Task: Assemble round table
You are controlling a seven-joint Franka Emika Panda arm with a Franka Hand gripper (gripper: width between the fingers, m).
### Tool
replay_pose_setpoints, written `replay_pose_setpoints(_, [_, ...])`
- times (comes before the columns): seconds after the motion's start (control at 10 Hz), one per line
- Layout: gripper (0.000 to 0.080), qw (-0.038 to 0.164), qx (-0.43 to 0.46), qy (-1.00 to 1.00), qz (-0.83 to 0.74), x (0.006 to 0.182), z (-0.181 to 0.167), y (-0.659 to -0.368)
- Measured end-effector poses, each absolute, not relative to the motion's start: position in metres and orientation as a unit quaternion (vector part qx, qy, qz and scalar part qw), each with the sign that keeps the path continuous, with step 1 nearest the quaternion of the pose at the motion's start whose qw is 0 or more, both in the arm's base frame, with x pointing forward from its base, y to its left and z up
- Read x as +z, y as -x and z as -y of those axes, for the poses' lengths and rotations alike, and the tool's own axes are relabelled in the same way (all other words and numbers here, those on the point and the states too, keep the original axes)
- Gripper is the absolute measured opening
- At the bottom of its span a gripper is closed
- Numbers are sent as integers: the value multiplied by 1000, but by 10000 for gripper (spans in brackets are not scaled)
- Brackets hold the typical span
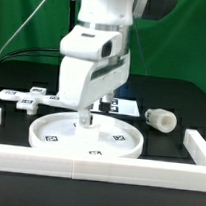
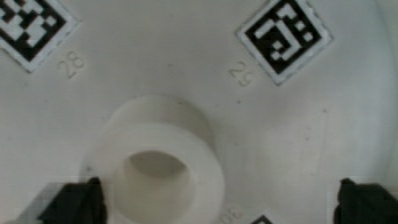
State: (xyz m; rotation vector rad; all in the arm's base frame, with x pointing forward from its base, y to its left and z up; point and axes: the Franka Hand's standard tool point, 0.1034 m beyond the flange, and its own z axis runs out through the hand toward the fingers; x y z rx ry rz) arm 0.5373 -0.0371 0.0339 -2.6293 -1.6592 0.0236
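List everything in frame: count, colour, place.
round disc: 1, white with tags, front centre of the table
hub: 1, white, disc's middle
cross-shaped foot: 1, white, exterior view's left, behind the disc
leg: 1, white, exterior view's right
marker board: 1, white with black tags, behind the disc
border rails: 3 visible, white, front and both sides
table: 1, black
arm: 1, white, over the disc
tool: 1, open, above the hub

bright, even light fills the exterior view. the white round disc (image 1: 65, 126) below the gripper (image 1: 89, 118) nearly washes out, shadows faint. the wrist view is soft and grainy; the fingertips (image 2: 75, 203) show dark, blurred.
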Motion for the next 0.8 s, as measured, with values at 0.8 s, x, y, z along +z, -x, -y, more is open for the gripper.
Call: replay_pose_setpoints(0.8, [649,8,-3,838,545,38,41,-562])
